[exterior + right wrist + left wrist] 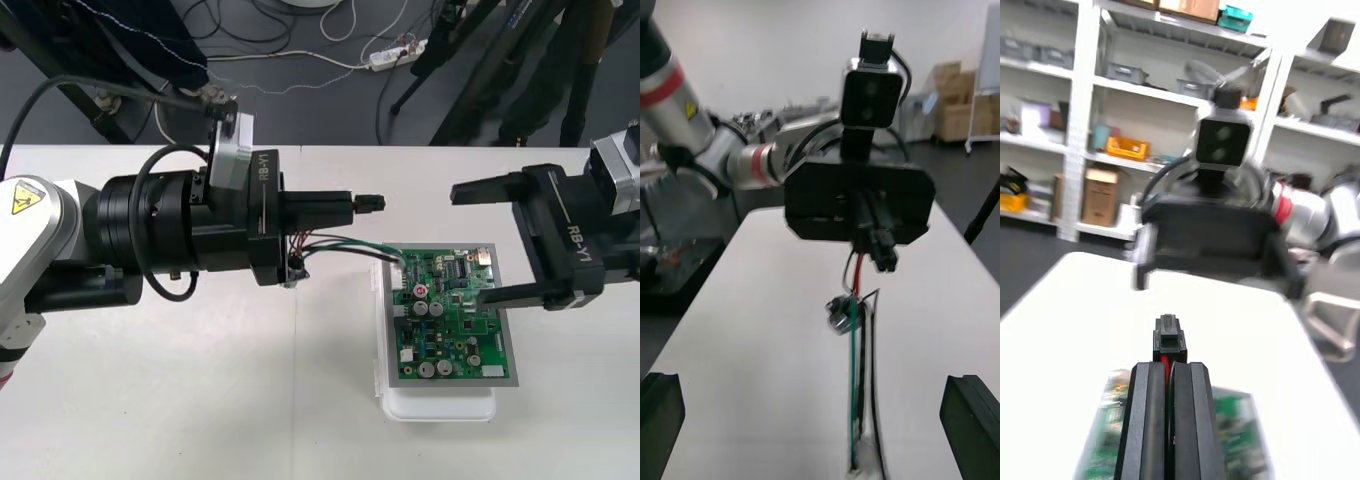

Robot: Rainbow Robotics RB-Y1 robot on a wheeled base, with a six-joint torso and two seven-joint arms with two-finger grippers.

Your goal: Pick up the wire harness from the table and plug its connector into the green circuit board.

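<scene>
Nearest, at the table's [180,400] 3 o'clock, the white base [440,408] carries the green circuit board [450,310]. The right gripper [468,245] reaches in from 3 o'clock with its jaws spread wide and nothing between them. Its nearer finger lies over the board's 3 o'clock edge and the farther one stands beyond the board's 12 o'clock edge. From a white connector [397,265] at the board's 10 o'clock corner, the wire harness [345,244] runs off toward 9 o'clock. Its red, green and black wires rise to the underside of the left arm's wrist, where the round metal socket [293,268] dangles clear of the table. Whether the wires are seated in that connector cannot be told. Farther back, the left gripper [350,205] comes in from 9 o'clock with its fingers pressed together. They pinch the small black plug [372,203], which juts from their tips above the table, at 11 o'clock from the board and not touching it.
</scene>
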